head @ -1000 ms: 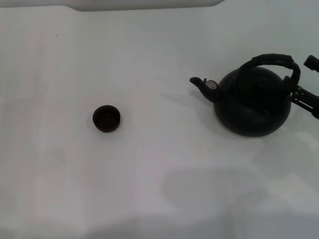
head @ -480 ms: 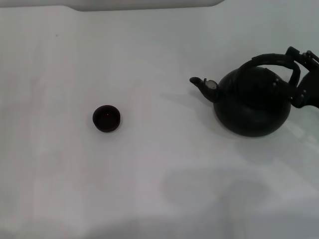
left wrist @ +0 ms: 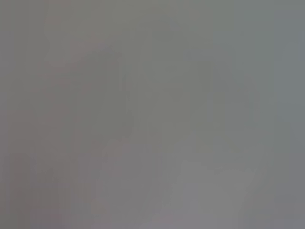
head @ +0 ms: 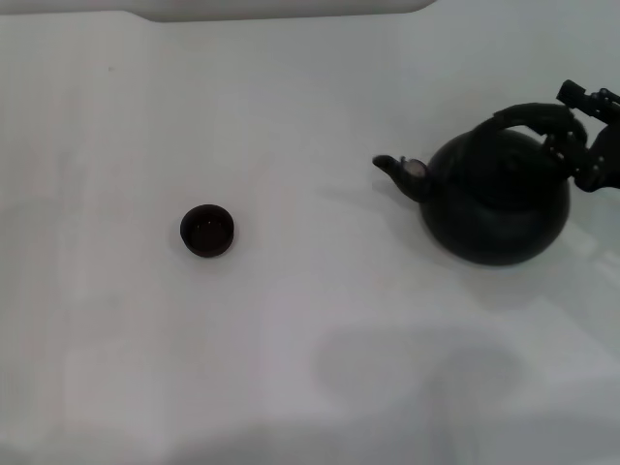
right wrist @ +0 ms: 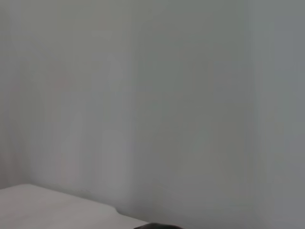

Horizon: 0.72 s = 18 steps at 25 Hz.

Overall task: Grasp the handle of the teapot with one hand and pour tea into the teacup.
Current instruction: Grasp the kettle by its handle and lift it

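Table [head: 310, 368]: plain white, pale wall behind | teapot [head: 499, 203]: right side, spout toward teacup [head: 207, 231] (well apart) | right gripper [head: 581, 136]: at handle [head: 528, 116], not yet closed on it.

A white table [head: 310, 368] fills the head view, with a pale raised edge [head: 281, 10] along its far side.

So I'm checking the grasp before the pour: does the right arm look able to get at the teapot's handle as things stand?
Probably yes. The right gripper is already at the far right end of the handle, above the teapot, and nothing stands between them. Its fingers haven't closed on it yet.
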{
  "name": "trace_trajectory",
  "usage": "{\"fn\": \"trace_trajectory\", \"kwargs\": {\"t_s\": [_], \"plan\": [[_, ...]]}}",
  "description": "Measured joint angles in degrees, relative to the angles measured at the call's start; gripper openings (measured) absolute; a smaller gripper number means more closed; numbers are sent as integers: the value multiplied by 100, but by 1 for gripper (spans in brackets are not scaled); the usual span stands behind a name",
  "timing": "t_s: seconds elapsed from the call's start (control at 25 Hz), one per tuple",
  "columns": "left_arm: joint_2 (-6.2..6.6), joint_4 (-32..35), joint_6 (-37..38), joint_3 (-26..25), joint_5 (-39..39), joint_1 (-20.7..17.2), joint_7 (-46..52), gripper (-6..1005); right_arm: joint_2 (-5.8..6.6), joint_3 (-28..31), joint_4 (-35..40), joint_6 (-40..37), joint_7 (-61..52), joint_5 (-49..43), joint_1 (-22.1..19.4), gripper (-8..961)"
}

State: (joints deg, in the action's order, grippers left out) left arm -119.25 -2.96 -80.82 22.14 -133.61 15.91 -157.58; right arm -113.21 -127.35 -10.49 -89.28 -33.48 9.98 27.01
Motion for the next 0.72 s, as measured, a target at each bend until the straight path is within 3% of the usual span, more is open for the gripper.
{"fn": "trace_trajectory", "kwargs": {"t_s": [0.12, 0.24, 0.44, 0.72], "plan": [[5, 10, 8, 0, 0, 17, 0, 892, 45, 0, -42, -109, -8, 65, -26, 636], [6, 13, 29, 0, 0, 42, 0, 891, 80, 0, -33, -178, -23, 98, -56, 437], [7, 21, 38, 0, 1, 59, 0, 891, 86, -5, -26, -184, -12, 102, -28, 430], [7, 24, 40, 0, 1, 61, 0, 892, 142, -18, -12, -311, -105, 89, -49, 340]]}}
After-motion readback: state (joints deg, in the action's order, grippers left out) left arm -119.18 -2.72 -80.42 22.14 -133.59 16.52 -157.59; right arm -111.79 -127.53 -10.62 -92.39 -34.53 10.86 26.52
